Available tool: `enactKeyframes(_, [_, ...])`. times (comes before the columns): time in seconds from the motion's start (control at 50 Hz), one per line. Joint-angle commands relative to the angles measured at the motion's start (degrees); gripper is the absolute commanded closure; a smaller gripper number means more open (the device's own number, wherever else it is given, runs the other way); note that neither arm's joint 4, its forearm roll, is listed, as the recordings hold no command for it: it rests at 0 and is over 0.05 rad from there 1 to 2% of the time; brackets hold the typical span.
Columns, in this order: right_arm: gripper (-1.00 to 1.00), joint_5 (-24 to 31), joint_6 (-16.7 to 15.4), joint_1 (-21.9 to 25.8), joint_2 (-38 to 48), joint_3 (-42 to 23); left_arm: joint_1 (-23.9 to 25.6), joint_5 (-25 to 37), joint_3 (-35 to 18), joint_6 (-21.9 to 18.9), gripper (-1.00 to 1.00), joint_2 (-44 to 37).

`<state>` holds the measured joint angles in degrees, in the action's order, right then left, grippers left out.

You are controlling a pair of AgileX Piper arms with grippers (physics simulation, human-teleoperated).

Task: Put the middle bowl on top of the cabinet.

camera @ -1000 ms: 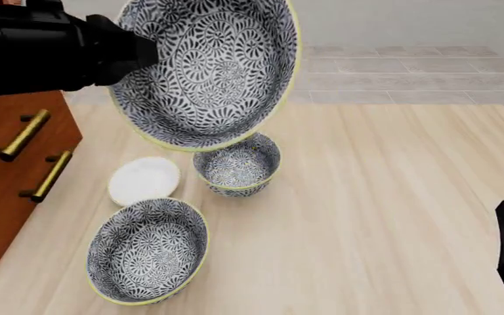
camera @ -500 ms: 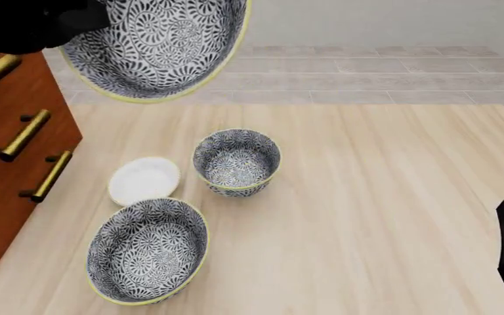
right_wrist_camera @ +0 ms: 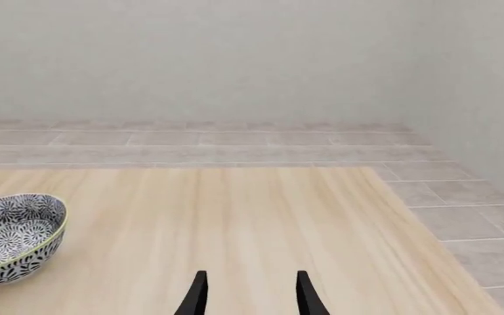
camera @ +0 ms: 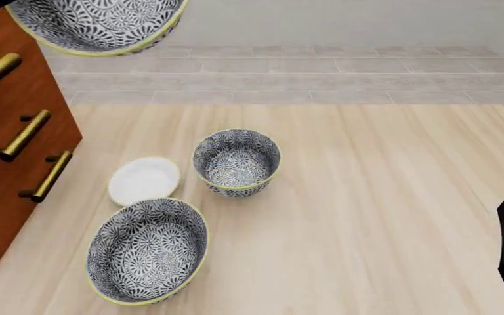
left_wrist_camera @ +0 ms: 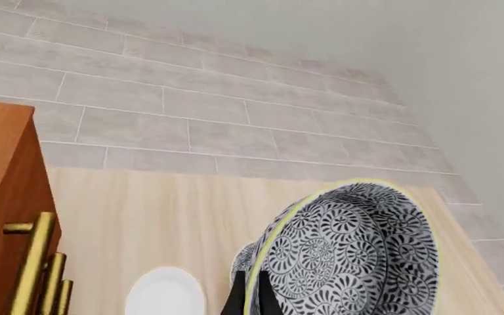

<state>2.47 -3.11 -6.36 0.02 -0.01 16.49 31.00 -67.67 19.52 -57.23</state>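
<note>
The middle bowl (camera: 94, 25) hangs high at the far left in the front view, over the table to the right of the cabinet (camera: 11, 131) and cut off by the picture's edge; only a bit of what carries it shows there. The left wrist view fills that in: the left gripper (left_wrist_camera: 250, 296) has dark fingers pinching the bowl's yellow rim, with the white plate (left_wrist_camera: 165, 292) on the table (camera: 383, 197) below. Two more patterned bowls (camera: 236, 161) sit mid-table. The right gripper (right_wrist_camera: 249, 295), low at the near right, holds nothing, its jaws well apart.
</note>
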Motion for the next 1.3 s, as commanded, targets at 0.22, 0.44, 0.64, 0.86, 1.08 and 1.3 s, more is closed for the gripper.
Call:
enactKeyframes(0.22, [-1.00,0.1,-0.2,-0.2,0.0,0.0,-7.8,3.5,-6.0,-0.4,1.00,-0.2])
enactKeyframes(0.44, [-1.00,0.1,-0.3,-0.3,0.0,0.0,-11.8,4.2,-7.4,0.8,1.00,-1.2])
enactKeyframes(0.64, [-1.00,0.1,-0.3,-0.2,0.0,0.0,-14.6,1.9,-6.6,1.8,1.00,-1.3])
enactKeyframes(0.86, [-1.00,0.2,-0.3,-0.1,0.0,0.0,-18.5,0.6,-6.7,1.6,1.00,-2.2])
enactKeyframes(1.08, [-1.00,0.1,-0.3,-0.2,0.0,0.0,-20.1,0.6,-7.0,1.6,1.00,-2.7])
enactKeyframes(1.3, [-1.00,0.2,-0.2,-0.2,0.0,0.0,-21.8,0.3,-7.1,1.8,1.00,-2.8])
